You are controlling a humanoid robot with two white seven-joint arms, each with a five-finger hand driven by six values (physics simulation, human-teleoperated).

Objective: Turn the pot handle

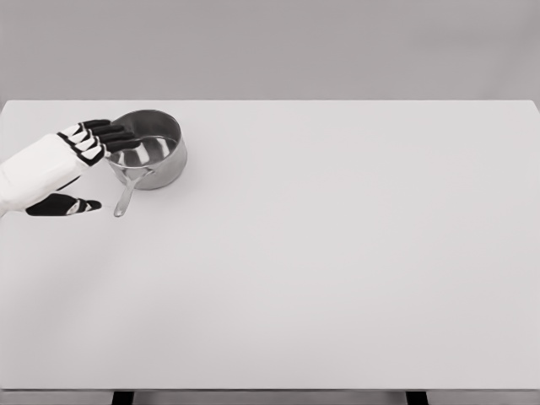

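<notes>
Since the steel pot [150,153] near the worktop's [337,270] far left corner looks rigid, slick and light, the left hand [72,164], fingers spread and empty, should push its thin handle [126,196] sideways.

pot [150,156] on table [337,270] far-left | handle [126,196] toward front | left hand [59,169] left of pot

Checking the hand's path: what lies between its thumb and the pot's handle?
Nothing: in the head view only bare table separates the left hand's thumb from the pot's handle.
</notes>
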